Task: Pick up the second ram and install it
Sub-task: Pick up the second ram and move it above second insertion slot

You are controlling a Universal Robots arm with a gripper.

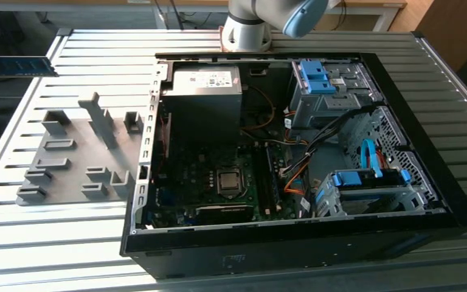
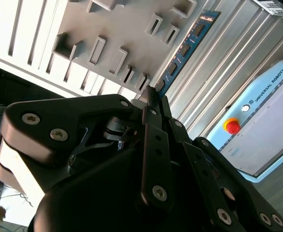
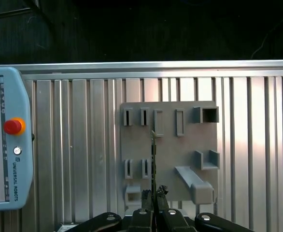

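My gripper is clamped on the middle of the second ram. I hold it edge-on above the gray holder plate on the table, well apart from the open computer case. Gripping the middle probably leaves its long edge free.

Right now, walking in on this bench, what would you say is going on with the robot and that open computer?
The arm's gripper is shut on the second ram, a thin blue stick, gripping it near its middle. In the first wrist view the stick stands over the gray holder plate on the slatted table. In the exterior view it hangs at the far left, well away from the open computer case, so it is picked up but not yet installed.
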